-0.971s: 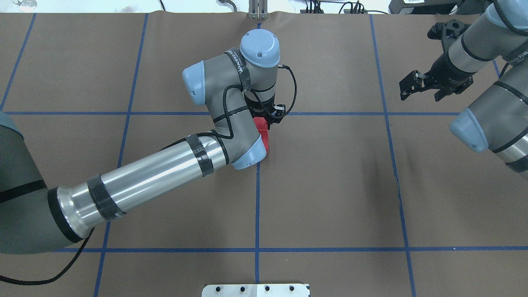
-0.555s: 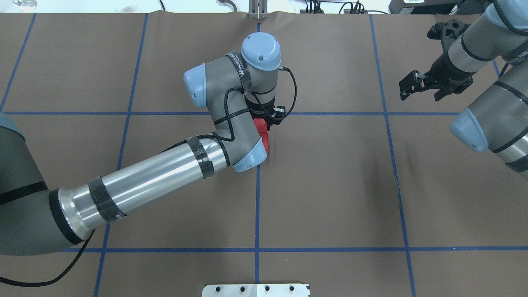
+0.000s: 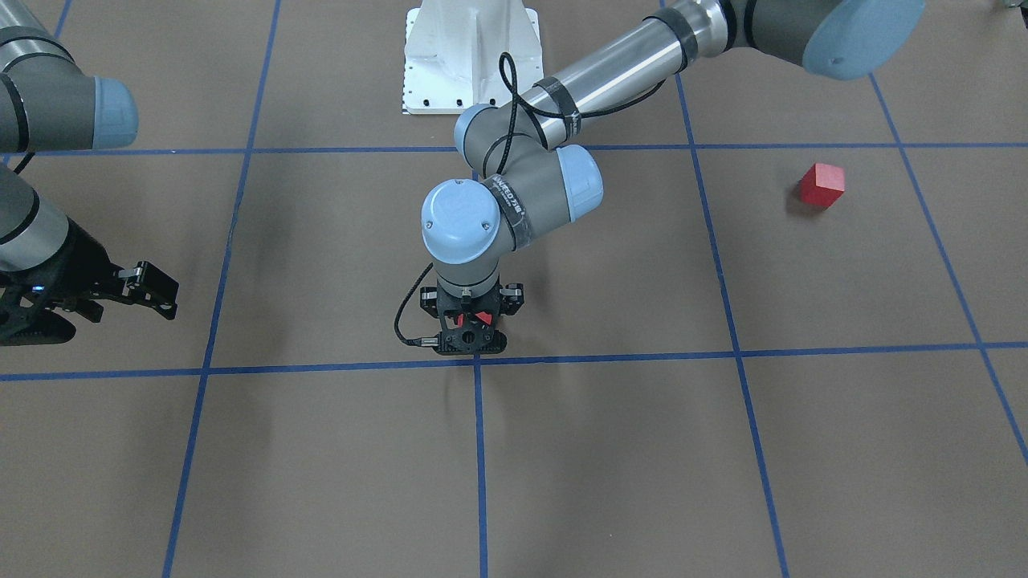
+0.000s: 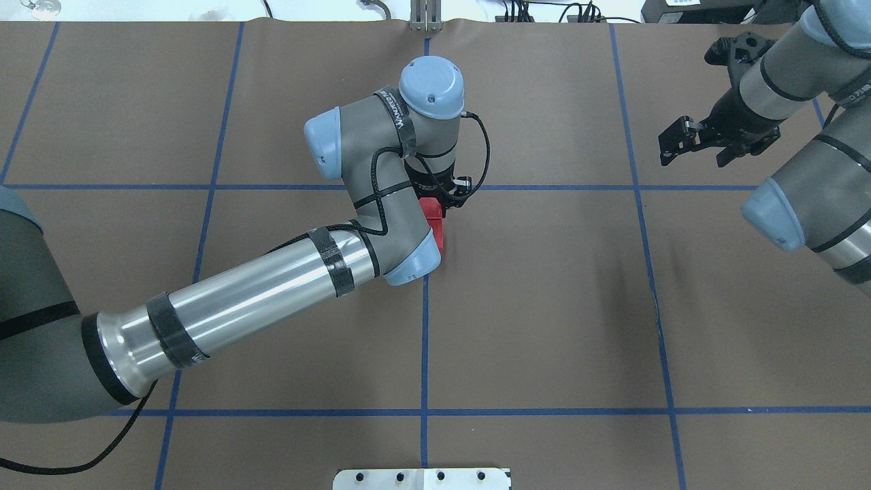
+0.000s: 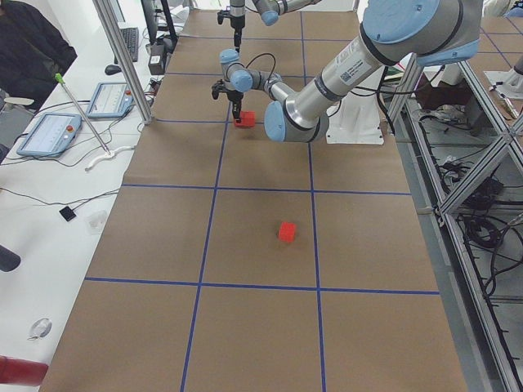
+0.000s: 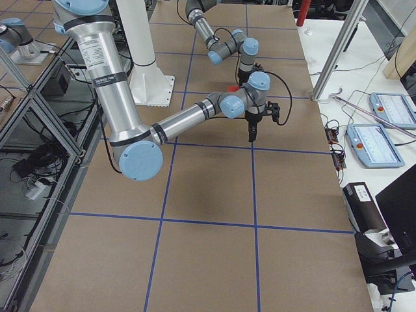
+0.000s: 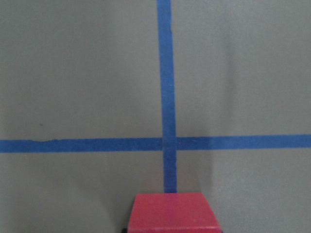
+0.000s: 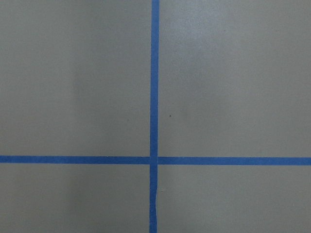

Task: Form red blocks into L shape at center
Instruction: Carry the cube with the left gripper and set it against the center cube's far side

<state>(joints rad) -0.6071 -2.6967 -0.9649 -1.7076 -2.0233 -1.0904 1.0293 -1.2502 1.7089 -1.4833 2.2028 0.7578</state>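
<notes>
Clamped on a red block (image 7: 175, 211), the left fingers (image 3: 472, 321) have barely shifted, center (image 7: 168, 143) just ahead: placement looks imminent.

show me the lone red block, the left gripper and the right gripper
lone red block (image 3: 825, 178): front-facing view, on its top face.
left gripper (image 3: 474, 319): front-facing view, midway between its fingertips.
right gripper (image 4: 697, 148): overhead view, in the gap between its spread fingers.

Overhead and front-facing cameras share the center (image 3: 477, 358) from opposite sides; wrist cameras seemingly look straight down.
</notes>
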